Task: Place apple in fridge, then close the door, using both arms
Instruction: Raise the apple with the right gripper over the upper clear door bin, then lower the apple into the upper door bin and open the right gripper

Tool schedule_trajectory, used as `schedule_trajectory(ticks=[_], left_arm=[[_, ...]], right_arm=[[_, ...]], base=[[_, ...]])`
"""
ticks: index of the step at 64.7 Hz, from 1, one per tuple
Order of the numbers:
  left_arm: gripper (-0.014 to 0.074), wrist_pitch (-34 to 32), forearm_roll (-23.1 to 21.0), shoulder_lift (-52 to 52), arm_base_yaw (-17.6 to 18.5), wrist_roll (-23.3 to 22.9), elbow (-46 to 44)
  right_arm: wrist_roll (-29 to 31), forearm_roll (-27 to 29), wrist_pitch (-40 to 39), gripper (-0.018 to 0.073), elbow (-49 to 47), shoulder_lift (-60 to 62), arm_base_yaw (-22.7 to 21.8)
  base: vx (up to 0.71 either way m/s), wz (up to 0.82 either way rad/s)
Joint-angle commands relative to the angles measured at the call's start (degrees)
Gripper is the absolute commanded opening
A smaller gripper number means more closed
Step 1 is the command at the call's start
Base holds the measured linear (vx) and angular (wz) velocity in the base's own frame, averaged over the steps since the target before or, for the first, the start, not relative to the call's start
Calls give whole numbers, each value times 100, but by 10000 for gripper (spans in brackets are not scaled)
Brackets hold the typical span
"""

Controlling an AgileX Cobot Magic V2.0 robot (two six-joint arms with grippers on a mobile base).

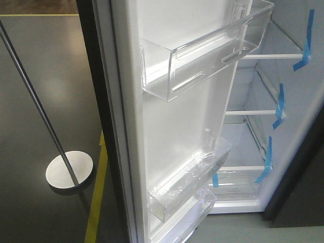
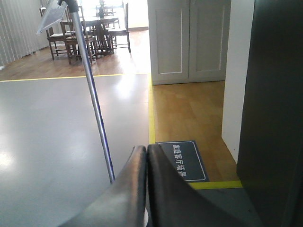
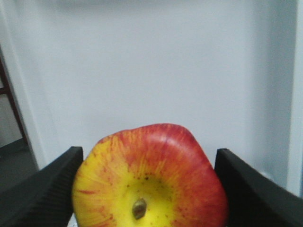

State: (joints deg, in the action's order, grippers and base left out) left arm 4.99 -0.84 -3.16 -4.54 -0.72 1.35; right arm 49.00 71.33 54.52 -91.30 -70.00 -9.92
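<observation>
The apple (image 3: 151, 179), red with a yellow dimpled end facing the camera, fills the lower right wrist view. My right gripper (image 3: 147, 152) is shut on it, one black finger (image 3: 52, 189) on each side, and a plain white surface lies ahead. In the front view the fridge (image 1: 253, 131) is open, showing a white interior and shelves marked with blue tape (image 1: 278, 106). Its door (image 1: 177, 126) is swung out towards me, white inside, with clear bins (image 1: 202, 55). Neither gripper shows there. My left gripper (image 2: 147, 148) is shut on nothing, above the grey floor.
A thin metal pole on a round base (image 1: 69, 172) stands left of the door, beside a yellow floor line (image 1: 96, 202). The left wrist view shows that pole (image 2: 94, 104), a dark floor mat (image 2: 182, 161), white cabinet doors (image 2: 189, 38), far chairs (image 2: 90, 28) and a dark panel (image 2: 274, 113) on the right.
</observation>
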Motion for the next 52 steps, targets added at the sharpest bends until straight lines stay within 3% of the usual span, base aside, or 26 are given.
schedule_trajectory(ticks=[1,15,31,43,52], left_arm=[[-6,-391,-7,-45,48,-43,-124],[-6,-391,-7,-45,48,-43,-124],[-6,-391,-7,-45,48,-43,-124],[-6,-391,-7,-45,48,-43,-124],[-6,-391,-7,-45,48,-43,-124]], right_arm=[[514,866,5,185,-416,-352,11],[617,577,198,188,-1380,-1481,597],[65,-855,179,195,-1788,-2203,1012],[-22,-1005,137,227,-1788,-2433,999],[39,-1005,124,316,-1788,-2486,999]], base=[[0,0],[0,0],[0,0],[0,0],[0,0]])
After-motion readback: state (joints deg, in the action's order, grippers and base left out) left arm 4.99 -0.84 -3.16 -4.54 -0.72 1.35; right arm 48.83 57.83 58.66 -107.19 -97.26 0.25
